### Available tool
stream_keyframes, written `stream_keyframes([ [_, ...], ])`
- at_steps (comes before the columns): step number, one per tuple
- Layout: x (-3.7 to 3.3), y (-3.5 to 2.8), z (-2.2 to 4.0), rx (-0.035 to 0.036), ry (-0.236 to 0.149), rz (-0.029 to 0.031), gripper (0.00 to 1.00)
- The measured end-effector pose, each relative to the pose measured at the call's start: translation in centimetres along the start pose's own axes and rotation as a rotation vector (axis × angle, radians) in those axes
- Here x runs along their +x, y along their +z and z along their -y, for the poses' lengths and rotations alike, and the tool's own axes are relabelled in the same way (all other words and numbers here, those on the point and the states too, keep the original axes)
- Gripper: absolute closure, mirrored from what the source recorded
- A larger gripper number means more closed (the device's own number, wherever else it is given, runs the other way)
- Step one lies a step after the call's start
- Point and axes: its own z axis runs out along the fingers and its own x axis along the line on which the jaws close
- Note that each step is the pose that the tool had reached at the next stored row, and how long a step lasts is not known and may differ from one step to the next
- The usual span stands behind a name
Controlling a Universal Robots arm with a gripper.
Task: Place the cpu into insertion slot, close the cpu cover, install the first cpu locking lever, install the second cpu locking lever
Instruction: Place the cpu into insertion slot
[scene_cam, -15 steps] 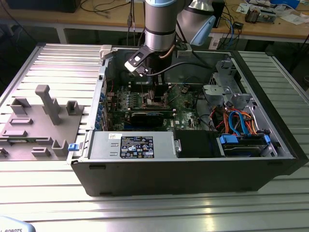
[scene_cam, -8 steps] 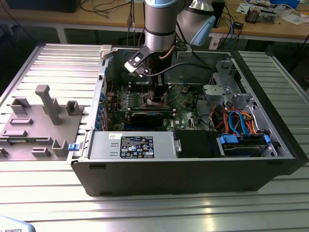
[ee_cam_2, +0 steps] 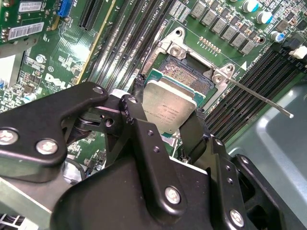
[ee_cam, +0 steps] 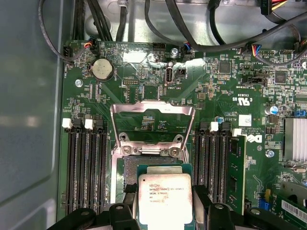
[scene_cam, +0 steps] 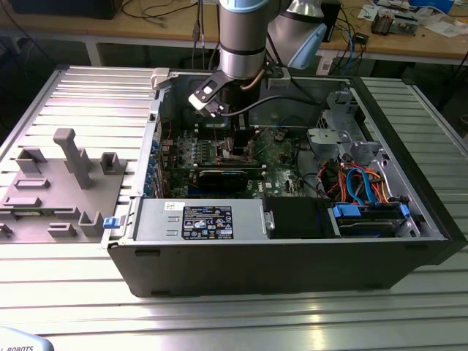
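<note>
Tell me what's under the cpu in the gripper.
The open insertion slot lies below the cpu, which the gripper holds. Part of the slot's contact field shows; the cpu hides the rest.

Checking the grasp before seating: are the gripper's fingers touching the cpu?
Touching. In the second wrist view, the fingers clamp the cpu on two opposite edges, no gap.

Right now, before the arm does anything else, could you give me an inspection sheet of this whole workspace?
Surface: slotted metal table carrying an open computer case.
Job's things: cpu held over the insertion slot, not seated; cpu cover raised open; locking lever released.
Clutter: grey fixture tray on the exterior view's left.
Grippers: gripper shut on the cpu.
Cables: blue and orange cables inside the case; black cables at the green circuit board's edge.
Surroundings: workbench behind.
</note>
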Motion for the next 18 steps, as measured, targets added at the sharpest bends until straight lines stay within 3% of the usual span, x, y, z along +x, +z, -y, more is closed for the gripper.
stream_keyframes([
  [18,0.01,0.38,0.01,0.0004,0.013,0.0004,0.45],
])
